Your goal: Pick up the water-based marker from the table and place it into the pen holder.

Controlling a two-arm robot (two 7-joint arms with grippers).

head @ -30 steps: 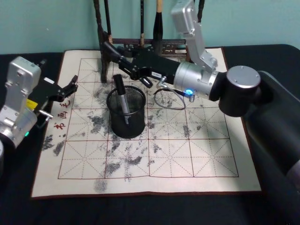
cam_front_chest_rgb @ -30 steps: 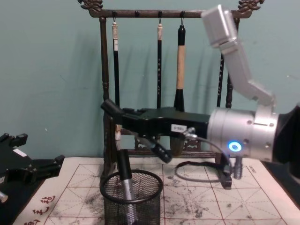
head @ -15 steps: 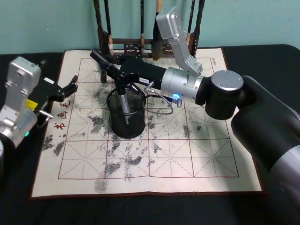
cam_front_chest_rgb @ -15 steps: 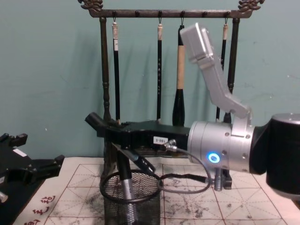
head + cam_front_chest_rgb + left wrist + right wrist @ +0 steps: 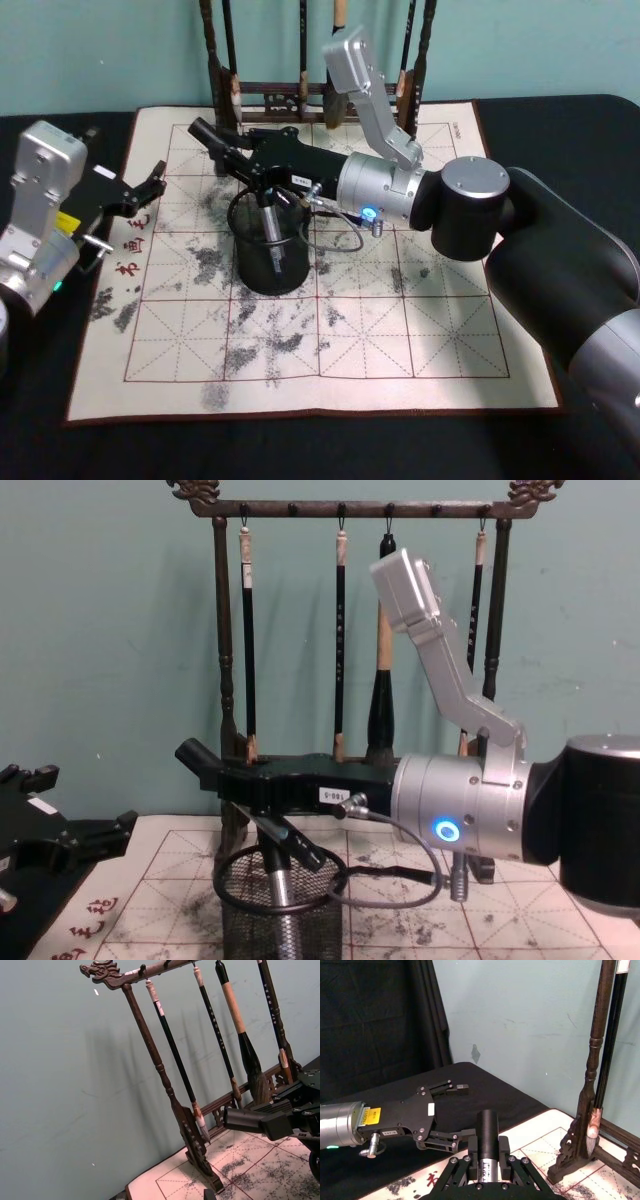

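Marker (image 5: 270,228) first: you can see it standing tilted inside the pen holder (image 5: 270,250), its silver body down in the mesh and its black cap poking up above the rim. Your right hand (image 5: 262,188) reaches in from the right, low over the holder's mouth, and its fingers are clamped on a second marker; in the right wrist view that one's black cap (image 5: 487,1132) sticks up between the closed fingers. In the chest view the first marker (image 5: 283,910) runs down through the rim of the pen holder (image 5: 285,912), with the right hand (image 5: 262,825) just above it. The holder sits on the ink-stained practice mat (image 5: 400,330), which lies on the black table (image 5: 560,130). Behind it stands the wooden brush rack (image 5: 340,630) with brushes hanging from its top bar. Your left hand (image 5: 150,188) is parked at the mat's left edge, well apart from the holder, fingers spread and holding nothing.
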